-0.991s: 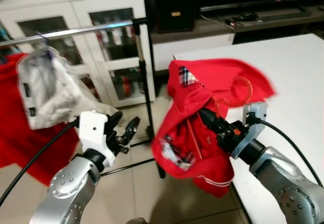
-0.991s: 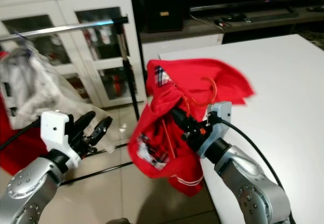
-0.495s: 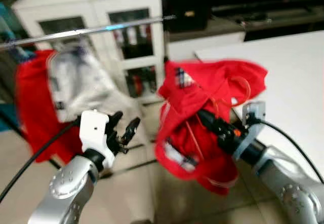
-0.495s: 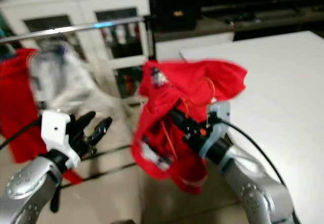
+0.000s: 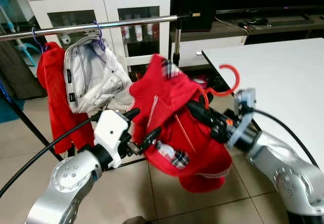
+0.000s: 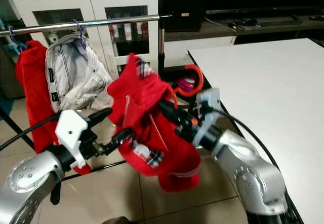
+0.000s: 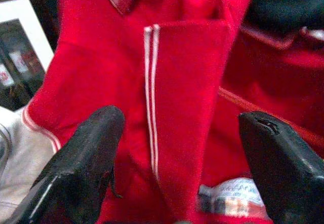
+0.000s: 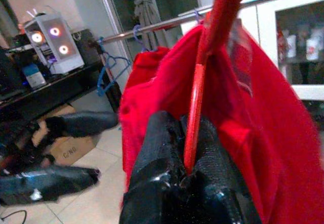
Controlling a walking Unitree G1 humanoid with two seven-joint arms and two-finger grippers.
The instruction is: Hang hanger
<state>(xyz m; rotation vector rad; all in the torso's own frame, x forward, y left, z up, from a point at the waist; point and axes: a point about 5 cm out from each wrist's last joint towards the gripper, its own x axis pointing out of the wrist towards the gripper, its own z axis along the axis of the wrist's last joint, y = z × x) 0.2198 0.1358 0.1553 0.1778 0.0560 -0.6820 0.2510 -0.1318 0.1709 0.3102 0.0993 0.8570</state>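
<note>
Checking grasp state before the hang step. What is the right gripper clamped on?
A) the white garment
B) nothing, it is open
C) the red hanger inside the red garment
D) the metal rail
C: the right gripper is shut on the red hanger, whose stem runs up from between its black fingers with the red garment draped over it; its hook sits below the rail.

A clothes rail (image 5: 101, 25) runs across from 9 to 12 o'clock, with a jacket (image 5: 55, 97) and a pair of shorts (image 5: 93, 82) hanging on it side by side. Behind the rail stands a cabinet (image 5: 101, 3). A table (image 5: 283, 77) lies at 2 o'clock. Between rail and table, at centre, the right gripper (image 5: 200, 113) holds a hanger (image 5: 223, 84) carrying a shirt (image 5: 177, 127); the left gripper (image 5: 142, 127) is at 7 o'clock, just beside the shirt.
</note>
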